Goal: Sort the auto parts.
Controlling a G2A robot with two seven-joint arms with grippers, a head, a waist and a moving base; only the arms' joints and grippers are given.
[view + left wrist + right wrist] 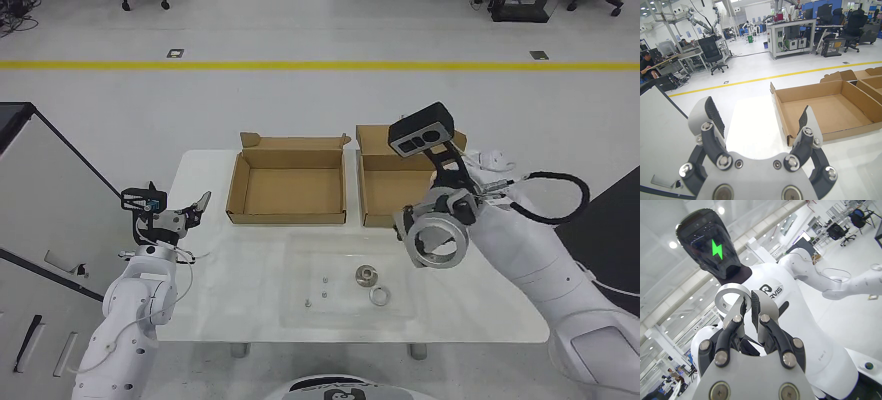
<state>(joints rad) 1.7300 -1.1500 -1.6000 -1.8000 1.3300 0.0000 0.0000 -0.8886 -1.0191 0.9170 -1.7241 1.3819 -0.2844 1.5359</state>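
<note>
The left claw [758, 106] hovers above a white table [751, 128], its two ribbed fingers [714, 113] spread wide apart. At one o'clock from the claw sits an open cardboard box [829, 111]. A second box [871, 83] lies beyond it at two o'clock.

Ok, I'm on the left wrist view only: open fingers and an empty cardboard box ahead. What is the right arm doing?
Observer: The right gripper is shut on a metal ring.
Operator: Where is it?
Observer: Raised above the table, fingers pointing up; in the top view it overlaps the near edge of the right-hand cardboard box.
Operator: Any parts left to sort?
Observer: A flanged metal part and a second ring lie in the clear tray.
</note>
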